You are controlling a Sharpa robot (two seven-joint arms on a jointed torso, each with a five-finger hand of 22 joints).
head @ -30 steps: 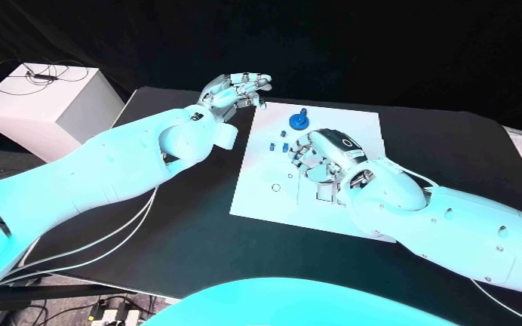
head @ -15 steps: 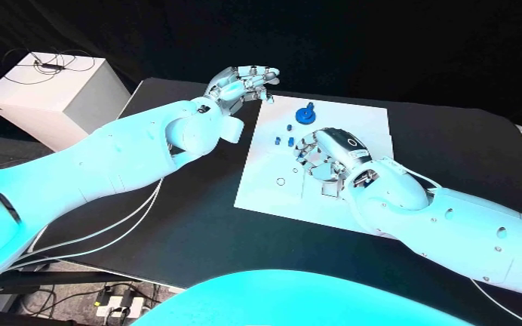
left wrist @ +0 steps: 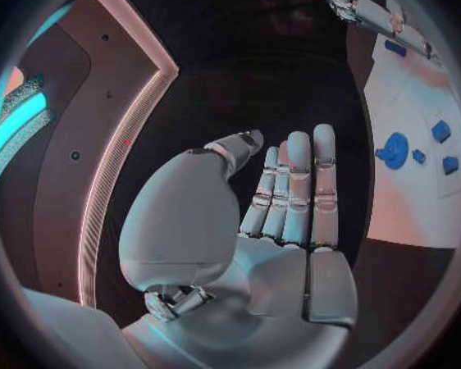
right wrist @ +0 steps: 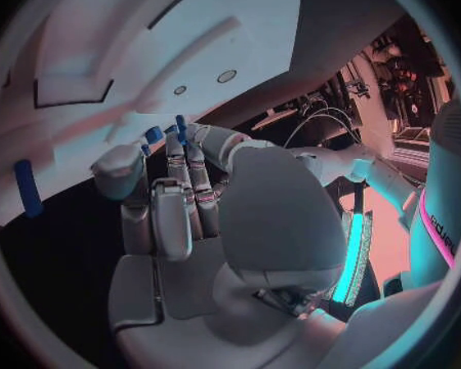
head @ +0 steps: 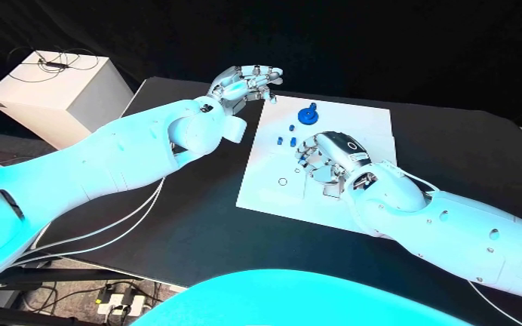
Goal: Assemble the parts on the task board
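Observation:
The white task board (head: 359, 126) lies mid-table. A round blue part (head: 307, 115) with a peg stands near its far edge, and small blue parts (head: 286, 142) stand in a triangle nearer the middle. My right hand (head: 327, 158) hovers palm down over the board, fingers curled toward those parts. In the right wrist view a small blue part (right wrist: 153, 134) sits at the fingertips (right wrist: 176, 150), between them and the thumb; whether it is gripped I cannot tell. My left hand (head: 248, 83) hovers by the board's far left corner, fingers (left wrist: 297, 180) stretched out, holding nothing.
A white box (head: 54, 96) with cables on top stands off the table's far left. Small round holes (right wrist: 226, 76) and a cut-out slot (right wrist: 71, 90) mark the board. Another blue part (right wrist: 25, 187) lies on the board beside my right hand.
The whole picture has shifted, so the camera moved. Relative to the board, both hands keep about the same places.

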